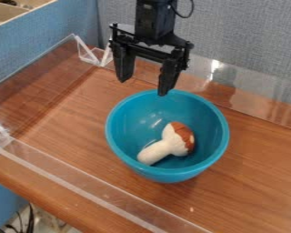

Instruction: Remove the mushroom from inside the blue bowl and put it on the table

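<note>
The blue bowl (126,130) sits in the middle of the table (57,109), turquoise and glossy. The mushroom (169,144) lies on its side in the bowl's bottom, cream stem toward the lower left, reddish-brown cap toward the right. My gripper (145,78) hangs just above and behind the bowl's far rim, pointing down. Its two black fingers stand wide apart with nothing between them. The right finger's tip comes down to the bowl's back rim; the left one ends higher, beside the bowl.
Low clear acrylic walls (26,77) edge the wooden tabletop on the left, back and front. A wooden box edge (26,27) shows at the upper left. Bare wood lies to the left and right of the bowl.
</note>
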Controlling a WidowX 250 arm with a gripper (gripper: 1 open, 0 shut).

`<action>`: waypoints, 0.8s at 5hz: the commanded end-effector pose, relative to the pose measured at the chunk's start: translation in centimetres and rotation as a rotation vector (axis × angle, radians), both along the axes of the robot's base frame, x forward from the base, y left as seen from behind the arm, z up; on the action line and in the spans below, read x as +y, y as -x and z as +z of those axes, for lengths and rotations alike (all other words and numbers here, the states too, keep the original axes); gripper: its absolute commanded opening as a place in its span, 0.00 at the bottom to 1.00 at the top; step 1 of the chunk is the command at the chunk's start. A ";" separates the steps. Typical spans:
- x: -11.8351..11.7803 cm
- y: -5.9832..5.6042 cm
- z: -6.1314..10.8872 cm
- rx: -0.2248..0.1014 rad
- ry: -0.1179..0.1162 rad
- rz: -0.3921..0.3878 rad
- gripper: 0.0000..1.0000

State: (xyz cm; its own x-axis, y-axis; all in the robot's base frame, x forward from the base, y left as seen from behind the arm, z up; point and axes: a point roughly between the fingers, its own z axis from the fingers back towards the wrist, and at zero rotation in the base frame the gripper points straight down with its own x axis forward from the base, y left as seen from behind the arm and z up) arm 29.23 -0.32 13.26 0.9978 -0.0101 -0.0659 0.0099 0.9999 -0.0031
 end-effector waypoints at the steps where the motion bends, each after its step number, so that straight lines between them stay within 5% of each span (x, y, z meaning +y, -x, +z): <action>1: -1.1 0.1 -0.9 0.009 0.003 -0.089 1.00; 2: -2.5 0.3 -2.0 0.022 0.006 -0.195 1.00; 3: -3.7 0.2 -4.5 0.041 0.008 -0.331 1.00; 4: -4.4 0.1 -7.8 0.075 0.012 -0.376 1.00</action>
